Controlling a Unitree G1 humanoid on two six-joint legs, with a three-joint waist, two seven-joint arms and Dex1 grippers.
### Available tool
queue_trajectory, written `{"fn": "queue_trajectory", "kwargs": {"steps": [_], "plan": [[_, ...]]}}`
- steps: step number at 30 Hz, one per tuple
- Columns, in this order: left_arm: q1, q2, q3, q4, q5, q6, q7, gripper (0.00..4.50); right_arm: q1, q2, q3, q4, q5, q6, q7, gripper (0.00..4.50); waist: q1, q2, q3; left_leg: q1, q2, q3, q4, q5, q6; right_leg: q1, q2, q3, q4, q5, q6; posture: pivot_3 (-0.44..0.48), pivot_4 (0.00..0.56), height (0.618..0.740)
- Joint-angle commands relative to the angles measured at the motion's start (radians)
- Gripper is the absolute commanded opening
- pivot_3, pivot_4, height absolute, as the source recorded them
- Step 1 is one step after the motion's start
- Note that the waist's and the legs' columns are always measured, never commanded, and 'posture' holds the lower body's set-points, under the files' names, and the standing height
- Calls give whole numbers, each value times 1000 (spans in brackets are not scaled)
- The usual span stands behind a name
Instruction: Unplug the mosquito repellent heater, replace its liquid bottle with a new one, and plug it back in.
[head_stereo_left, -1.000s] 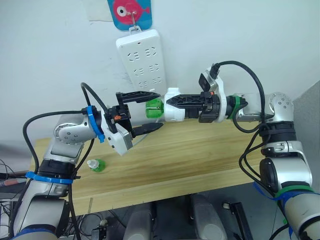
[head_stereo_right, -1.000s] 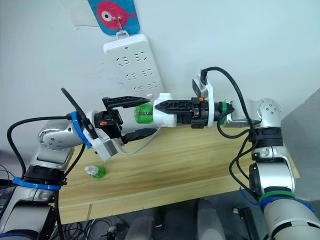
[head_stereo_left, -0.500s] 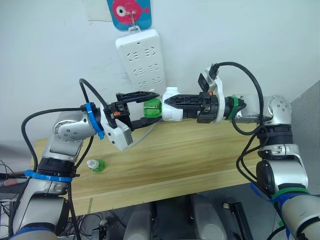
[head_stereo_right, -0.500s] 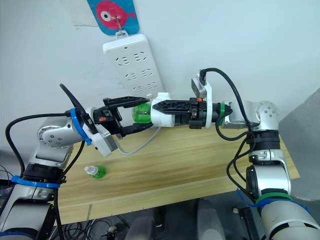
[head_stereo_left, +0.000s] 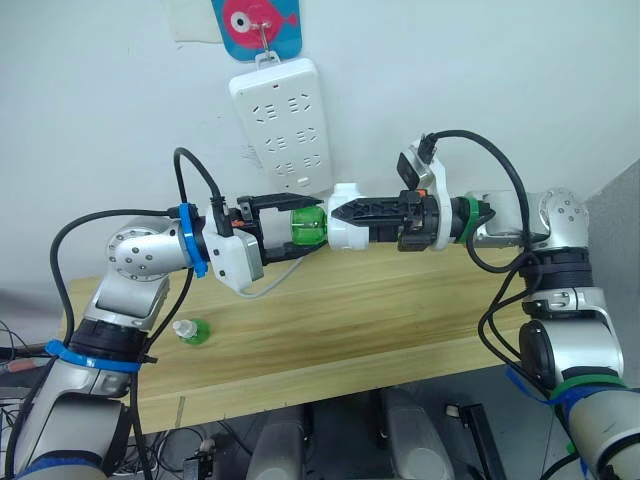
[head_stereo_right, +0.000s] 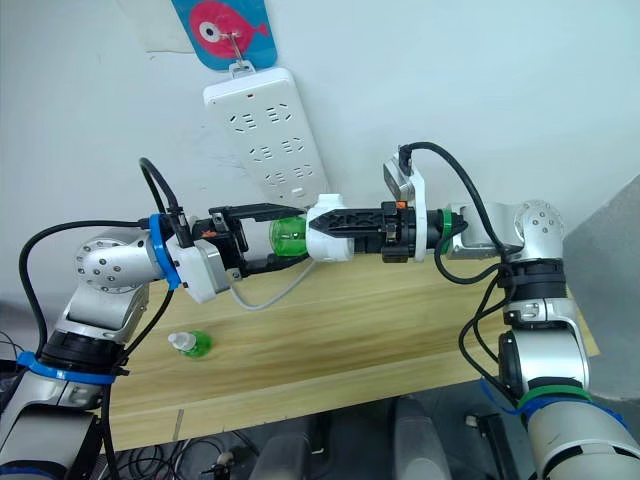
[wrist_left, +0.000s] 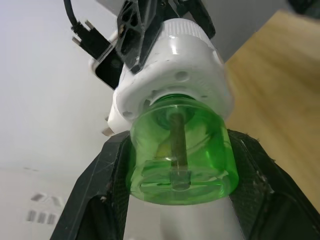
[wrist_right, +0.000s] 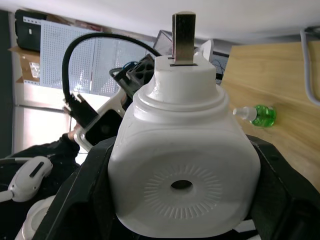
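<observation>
From the left eye view we've got the rounded white plastic mosquito repellent heater (head_stereo_left: 349, 215) held in mid-air above the pale wooden desk (head_stereo_left: 400, 310), clenched in the right hand (head_stereo_left: 345, 211). Its clear green liquid bottle (head_stereo_left: 307, 225) is now gripped by the left hand (head_stereo_left: 300, 226), which was still spread wide a second ago. A spare green bottle (head_stereo_left: 190, 330) sits on the desk.

Left wrist view: glossy bottle (wrist_left: 180, 155) pinched between both black fingers (wrist_left: 110, 185).

Right wrist view: metal prong (wrist_right: 183, 37) up top, round vent hole (wrist_right: 181, 185) facing us; the second prong is hidden.
</observation>
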Motion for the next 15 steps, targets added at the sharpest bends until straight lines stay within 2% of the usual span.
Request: {"fn": "queue_trajectory", "kwargs": {"steps": [1,7,15], "plan": [[18,29,24,-123,-129,149,-55,2277,-11,-58,23,-44,25,11,49,3008,0,0,0,0,0,0,0,0,0,0,0,0,0,0,0,-113,326,734],[61,56,53,-274,-282,425,-107,2277,-1,-126,105,-101,25,-1,103,3008,0,0,0,0,0,0,0,0,0,0,1,0,0,0,0,-111,324,734],[89,70,110,-396,-446,738,-100,2277,18,-184,166,-180,25,-38,136,3008,1,-1,1,0,0,0,1,0,0,0,3,0,0,0,0,-114,326,734]]}}
